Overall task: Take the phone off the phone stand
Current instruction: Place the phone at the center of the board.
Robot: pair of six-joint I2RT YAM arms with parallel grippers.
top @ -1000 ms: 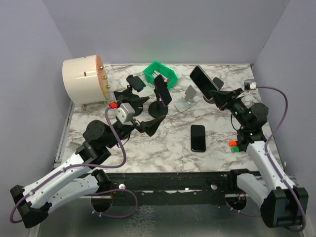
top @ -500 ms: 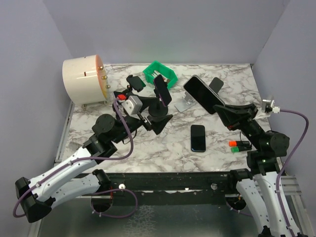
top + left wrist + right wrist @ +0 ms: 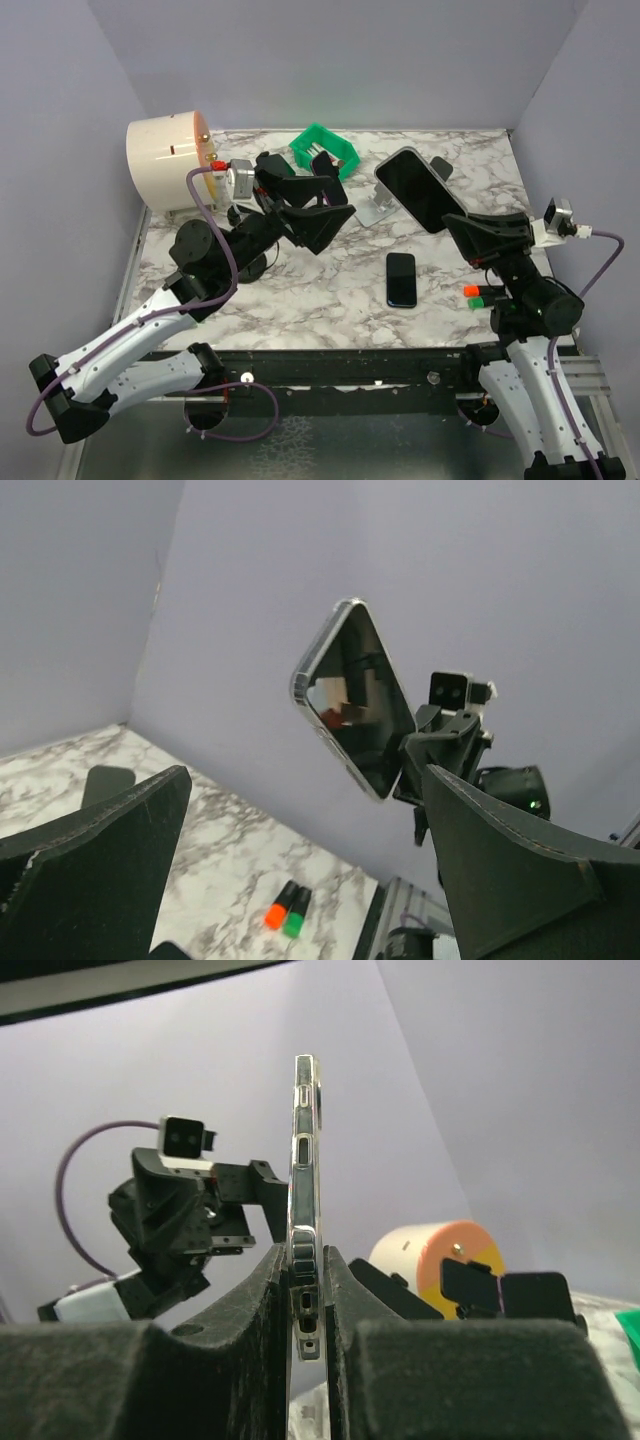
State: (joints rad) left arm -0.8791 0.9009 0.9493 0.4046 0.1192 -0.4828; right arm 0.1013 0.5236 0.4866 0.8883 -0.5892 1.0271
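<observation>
My right gripper [image 3: 464, 226] is shut on a black phone [image 3: 419, 189] and holds it tilted in the air, clear of the silver phone stand [image 3: 376, 205] on the table behind it. In the right wrist view the phone [image 3: 305, 1180] stands edge-on, clamped between my fingers [image 3: 250, 1310]. My left gripper [image 3: 322, 206] is open and empty, raised above the table and facing right. In the left wrist view the held phone [image 3: 355, 710] shows between my open fingers [image 3: 100, 850].
A second black phone [image 3: 401, 279] lies flat at the table's middle. Orange and green markers [image 3: 474, 293] lie at the right. A green bin [image 3: 325, 148] and a white cylinder [image 3: 168, 163] stand at the back. A dark stand [image 3: 438, 168] sits at the back right.
My right gripper has lifted the phone up and away from the silver stand, toward the near right. My left arm has risen and now covers the black stand with its phone.
</observation>
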